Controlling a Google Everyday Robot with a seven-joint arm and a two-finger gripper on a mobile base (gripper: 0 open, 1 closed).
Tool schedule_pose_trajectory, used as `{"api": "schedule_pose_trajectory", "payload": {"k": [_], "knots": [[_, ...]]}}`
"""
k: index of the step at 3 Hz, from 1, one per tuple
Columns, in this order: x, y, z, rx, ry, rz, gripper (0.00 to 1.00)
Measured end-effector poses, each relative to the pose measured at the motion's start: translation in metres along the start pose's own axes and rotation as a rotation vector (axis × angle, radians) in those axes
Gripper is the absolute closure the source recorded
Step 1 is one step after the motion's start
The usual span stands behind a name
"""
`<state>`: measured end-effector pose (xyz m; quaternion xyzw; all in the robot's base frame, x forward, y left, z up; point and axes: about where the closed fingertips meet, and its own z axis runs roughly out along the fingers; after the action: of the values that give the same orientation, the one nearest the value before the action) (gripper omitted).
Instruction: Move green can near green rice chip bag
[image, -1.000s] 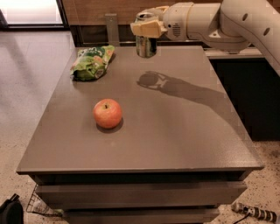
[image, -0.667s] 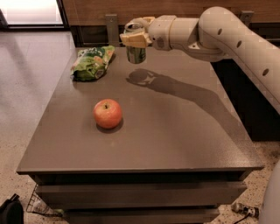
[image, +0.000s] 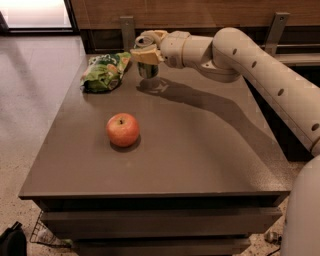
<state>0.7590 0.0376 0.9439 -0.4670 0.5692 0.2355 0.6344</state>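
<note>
The green can (image: 147, 69) is held in my gripper (image: 145, 50), whose jaws are closed around its upper part. Its base is just above or at the table near the far left. The green rice chip bag (image: 104, 71) lies crumpled at the table's far left corner, a short gap to the left of the can. My arm (image: 240, 65) reaches in from the right across the back of the table.
A red apple (image: 122, 129) sits on the grey table (image: 200, 150), left of centre and nearer the front. A wooden wall with metal brackets runs behind the table. A dark bag (image: 12, 242) lies on the floor at the bottom left.
My gripper has carried the green can leftward and lower, from the back centre of the table toward the chip bag. The apple and bag have not moved.
</note>
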Motion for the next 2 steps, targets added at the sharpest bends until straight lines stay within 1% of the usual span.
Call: {"api": "schedule_pose_trajectory", "payload": {"k": [1,2], "knots": [[0.023,-0.001,0.001,0.008,-0.017,0.059,1.00],[0.037,0.000,0.001,0.008,-0.017,0.109,1.00]]}}
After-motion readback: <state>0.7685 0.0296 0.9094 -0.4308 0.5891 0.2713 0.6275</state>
